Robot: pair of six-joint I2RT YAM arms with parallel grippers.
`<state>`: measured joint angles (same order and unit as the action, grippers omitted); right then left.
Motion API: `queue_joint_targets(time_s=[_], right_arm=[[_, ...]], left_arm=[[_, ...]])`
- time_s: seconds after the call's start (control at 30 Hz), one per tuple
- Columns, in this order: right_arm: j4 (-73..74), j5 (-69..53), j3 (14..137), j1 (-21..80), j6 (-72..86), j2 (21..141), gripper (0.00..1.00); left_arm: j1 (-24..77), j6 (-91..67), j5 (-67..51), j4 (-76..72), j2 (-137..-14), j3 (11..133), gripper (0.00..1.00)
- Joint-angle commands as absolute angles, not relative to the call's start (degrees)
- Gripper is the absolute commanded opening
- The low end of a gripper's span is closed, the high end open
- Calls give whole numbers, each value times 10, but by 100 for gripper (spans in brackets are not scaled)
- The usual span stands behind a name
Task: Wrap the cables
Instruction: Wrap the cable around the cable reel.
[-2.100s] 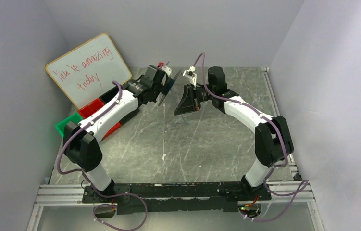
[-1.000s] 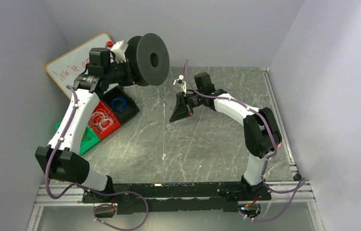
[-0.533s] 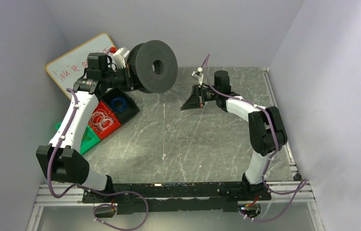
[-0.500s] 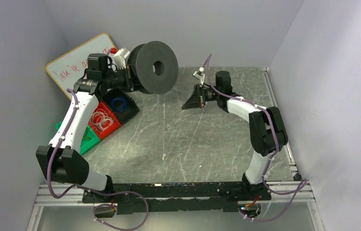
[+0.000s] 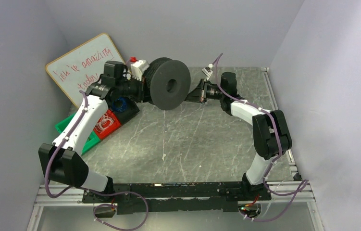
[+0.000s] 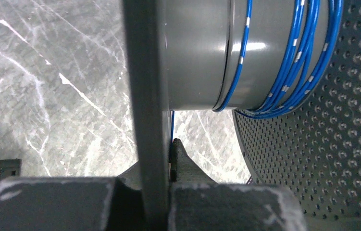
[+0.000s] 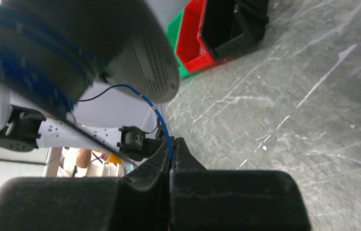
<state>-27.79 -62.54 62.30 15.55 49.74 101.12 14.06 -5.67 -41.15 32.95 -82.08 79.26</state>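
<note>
My left gripper (image 5: 142,89) is shut on the thin flange (image 6: 140,96) of a dark grey spool (image 5: 170,90), held above the table at the back centre. Several turns of thin blue cable (image 6: 284,62) with white marks wind round the spool's core (image 6: 195,53). In the left wrist view the flange stands between the left gripper's (image 6: 161,149) jaws. Just right of the spool, my right gripper (image 5: 195,94) is shut on a loose strand of the blue cable (image 7: 161,120). That strand curves up from the right gripper (image 7: 172,144) toward the spool (image 7: 135,43).
A whiteboard (image 5: 87,65) leans on the back-left wall. Below it sit a black bin (image 5: 125,107) holding a blue coil (image 5: 117,102), a red bin (image 5: 104,122) and a green bin (image 5: 70,127). A thin pale line with a white chip marks the marble table.
The left arm has brought the spool up and to the right, toward the table's middle. The right gripper has moved down and back, close beside the spool, with the strand in it.
</note>
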Motion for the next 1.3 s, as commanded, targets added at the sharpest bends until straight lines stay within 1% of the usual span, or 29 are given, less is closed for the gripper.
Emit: queue_joint_targets(time_s=[0.0, 0.1, 0.17, 0.37, 0.53, 0.97, 1.27], right_arm=[[-272, -548, 615, 153, 526, 972, 0], [-226, -497, 617, 146, 536, 967, 0], [-235, -470, 601, 138, 569, 962, 0], [-276, -462, 578, 99, 629, 954, 0], [-293, -461, 569, 82, 649, 941, 0], [-312, -470, 565, 77, 714, 965, 0], [-315, -468, 563, 76, 725, 969, 0]], left_arm=[[171, 38, -382, 328, -788, 816, 2], [179, 67, -372, 341, -785, 823, 2], [184, 83, -371, 349, -783, 826, 2], [200, 141, -359, 381, -774, 835, 2], [241, 196, -312, 402, -766, 820, 2], [313, 256, -225, 404, -771, 787, 2], [353, 267, -174, 389, -786, 771, 2]])
